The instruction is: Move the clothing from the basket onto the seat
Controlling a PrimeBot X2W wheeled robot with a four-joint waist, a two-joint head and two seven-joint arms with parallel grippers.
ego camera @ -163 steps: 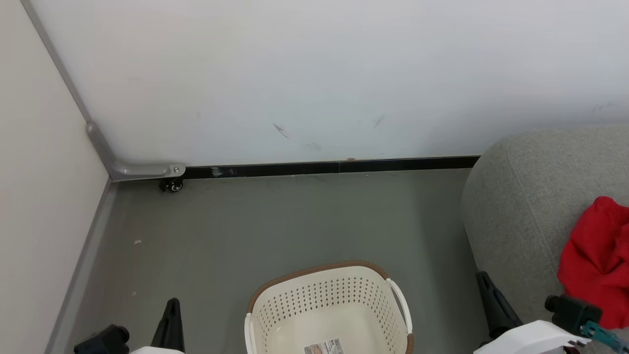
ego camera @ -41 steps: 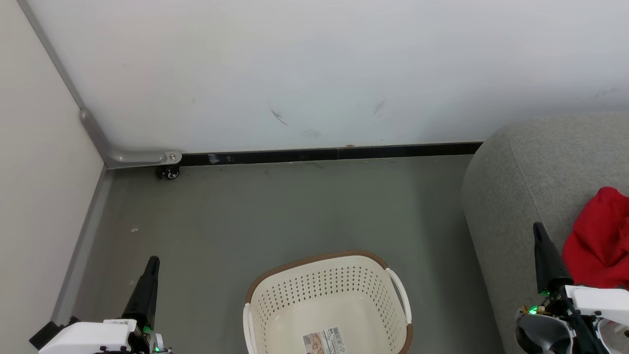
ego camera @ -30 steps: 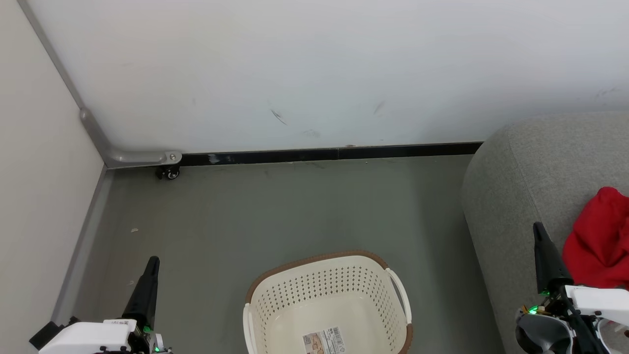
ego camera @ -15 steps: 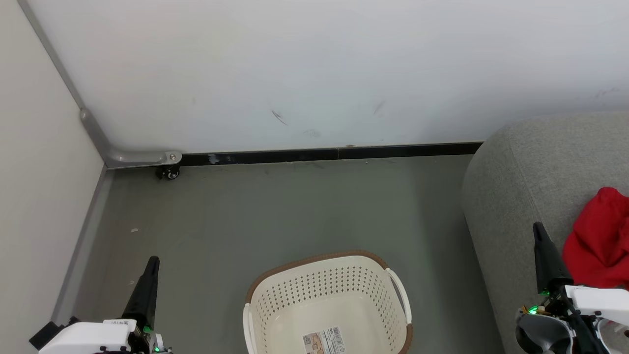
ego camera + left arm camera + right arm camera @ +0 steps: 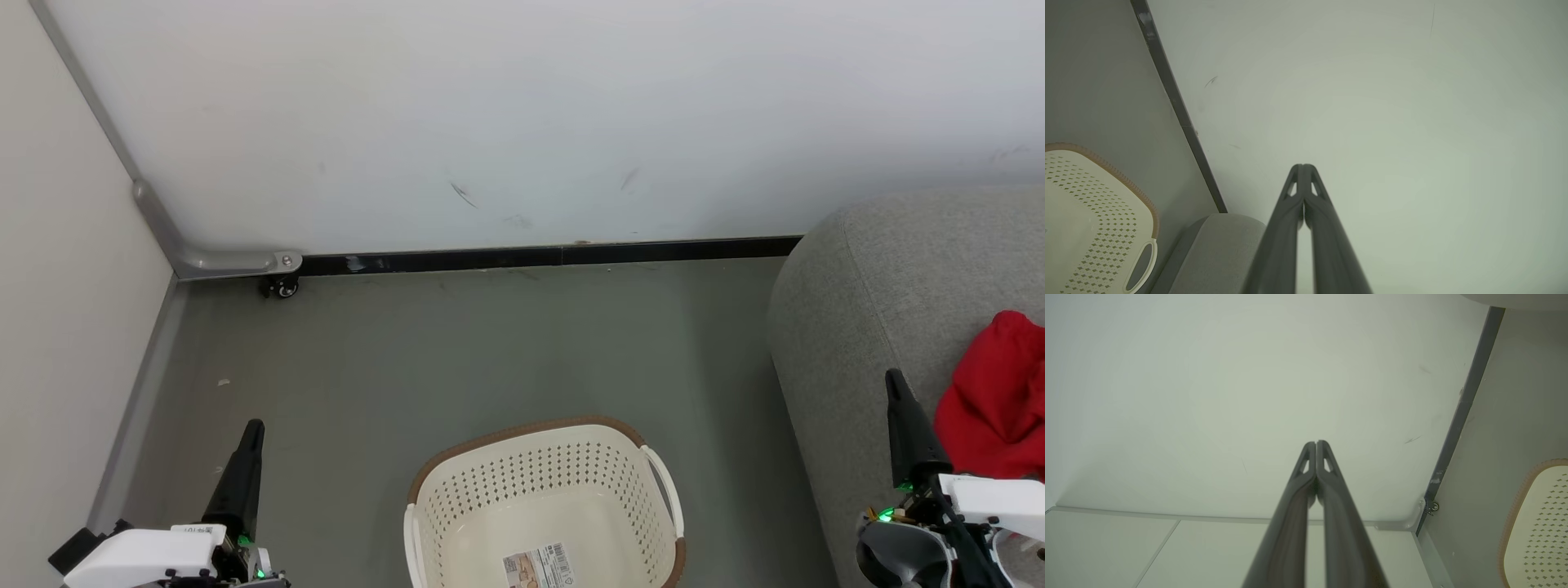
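The red clothing [image 5: 992, 400] lies heaped on the grey sofa [image 5: 865, 310], while the cream laundry basket [image 5: 522, 431] stands on the floor [image 5: 490, 351] between the left tool [image 5: 253, 430] and right tool [image 5: 895, 380], both pinched closed.

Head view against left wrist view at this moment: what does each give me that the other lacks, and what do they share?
Head view adds: the red clothing lying on the sofa, the shut right gripper, and a caster wheel in the corner. Left wrist view adds: a close look at the left gripper, its fingertips pressed together. Both share: the basket, the sofa, the grey floor, the black baseboard and the white wall.
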